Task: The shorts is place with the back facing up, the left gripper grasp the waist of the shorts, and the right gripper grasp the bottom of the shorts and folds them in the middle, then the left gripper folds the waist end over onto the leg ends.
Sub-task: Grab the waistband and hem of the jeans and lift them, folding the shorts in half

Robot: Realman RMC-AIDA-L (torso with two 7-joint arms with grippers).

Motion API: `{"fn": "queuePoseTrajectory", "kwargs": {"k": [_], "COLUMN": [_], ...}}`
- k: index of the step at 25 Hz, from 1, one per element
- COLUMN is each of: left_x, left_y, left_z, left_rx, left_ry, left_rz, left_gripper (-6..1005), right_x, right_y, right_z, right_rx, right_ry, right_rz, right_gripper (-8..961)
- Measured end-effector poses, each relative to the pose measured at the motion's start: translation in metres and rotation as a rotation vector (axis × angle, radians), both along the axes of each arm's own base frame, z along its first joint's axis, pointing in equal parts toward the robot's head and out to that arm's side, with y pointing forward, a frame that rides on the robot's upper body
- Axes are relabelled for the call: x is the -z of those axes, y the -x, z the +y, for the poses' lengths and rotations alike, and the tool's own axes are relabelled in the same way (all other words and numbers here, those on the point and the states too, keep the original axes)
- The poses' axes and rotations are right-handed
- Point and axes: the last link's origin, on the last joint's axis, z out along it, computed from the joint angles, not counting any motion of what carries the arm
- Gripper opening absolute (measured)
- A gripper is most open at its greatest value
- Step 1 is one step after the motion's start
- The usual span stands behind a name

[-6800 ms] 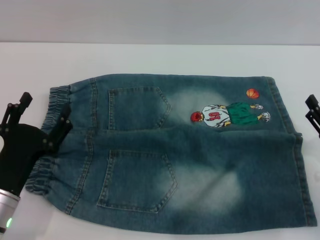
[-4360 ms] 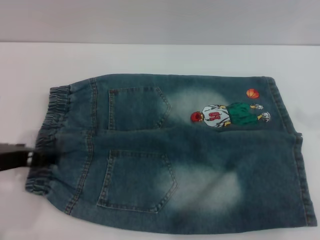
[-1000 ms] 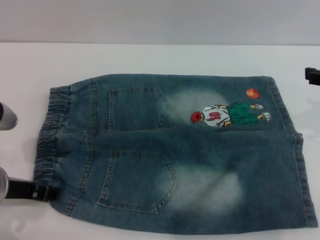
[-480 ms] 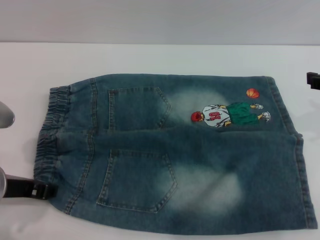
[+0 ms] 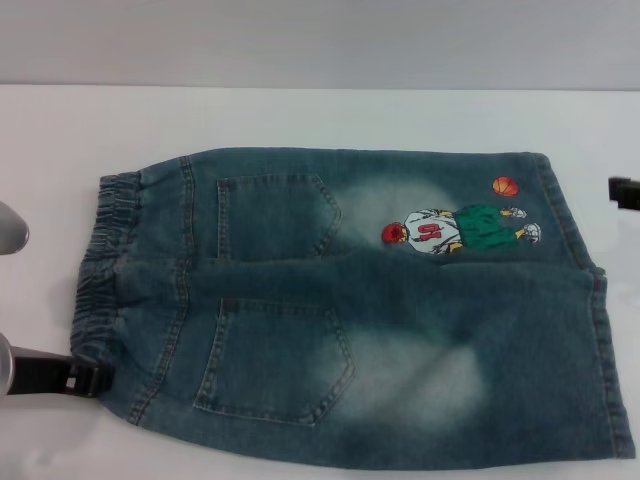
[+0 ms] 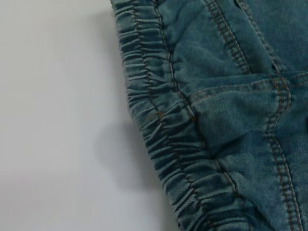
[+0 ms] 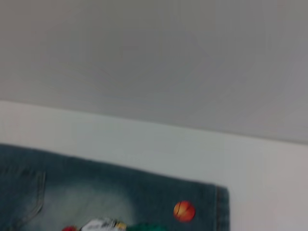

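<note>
Denim waist (image 6: pixel 163 120) gathers sharp at left wrist only; left hand (image 5: pixel 85 380) grip untellable.

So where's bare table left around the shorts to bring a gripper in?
Bare table runs along the far side of the shorts. Strips lie beyond the waist, where the left gripper sits, and beyond the leg hems, near the right gripper. The near edge has almost no margin.
</note>
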Motion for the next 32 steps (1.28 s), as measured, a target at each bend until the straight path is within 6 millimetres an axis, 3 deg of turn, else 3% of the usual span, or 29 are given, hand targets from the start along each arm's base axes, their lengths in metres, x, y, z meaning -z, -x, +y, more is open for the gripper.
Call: {"fn": "queuePoseTrajectory", "kwargs": {"k": [8, 12, 19, 24, 32], "left_x": [0.002, 0.003, 0.004, 0.005, 0.005], "left_y": [-0.005, -0.007, -0.010, -0.011, -0.013], "left_z": [0.003, 0.006, 0.008, 0.009, 0.010], "left_rx": [0.018, 0.029, 0.036, 0.042, 0.052], "left_ry": [0.005, 0.007, 0.017, 0.026, 0.034], "left_rz": [-0.004, -0.004, -0.001, 0.002, 0.006], "left_gripper": [374, 355, 314, 246, 219], "right_x": [0.012, 0.026, 0.040, 0.051, 0.062], "right_y": [-0.008, -0.028, -0.044, -0.047, -0.045], "right_z": [-0.017, -0.030, -0.048, -0.062, -0.073], "right_rx": [0.114, 0.238, 0.346, 0.393, 0.408], "right_ry": [0.125, 0.202, 0.262, 0.310, 0.353], "right_rz": [0.020, 0.050, 0.084, 0.094, 0.101], "right_gripper": [766, 766, 766, 766, 766]}}
